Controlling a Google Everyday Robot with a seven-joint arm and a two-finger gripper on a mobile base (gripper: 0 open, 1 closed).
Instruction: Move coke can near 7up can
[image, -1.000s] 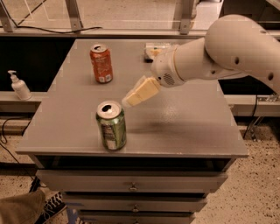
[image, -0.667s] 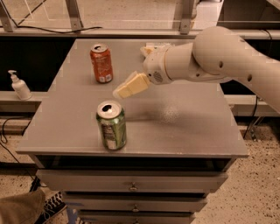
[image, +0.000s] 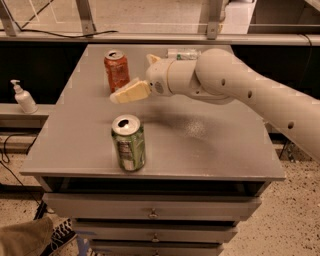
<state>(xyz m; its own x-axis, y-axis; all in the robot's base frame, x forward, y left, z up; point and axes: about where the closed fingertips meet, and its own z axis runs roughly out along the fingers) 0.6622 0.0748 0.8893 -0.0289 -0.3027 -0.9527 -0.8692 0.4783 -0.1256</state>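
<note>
Step in hand: approach for the grasp of the coke can (image: 116, 70); judged early, as nothing is lifted yet.
Coke can: upright on the grey table (image: 210, 150), standing free of any grip.
Gripper (image: 134, 77): just right of the coke can, at the end of the white arm (image: 235, 85); released and grasping nothing.
Lower finger (image: 131, 92): reaches across the front of the coke can's base; whether it touches cannot be told.
7up can (image: 181, 52): right of the coke can and slightly behind it, largely hidden by the arm; lying on its side.
Green can (image: 129, 142): upright, well in front of the coke can; not the target.
Grasp: the robot should set one jaw on each side of the coke can's mid-body, level, before clenching.
Carry: it should lift the coke can clear, keep it upright, and travel right.
Hazard: a sweeping finger may topple the coke can; the arm may knock the hidden 7up can.
Placement: it should set the coke can down just beside the 7up can, without contact.
</note>
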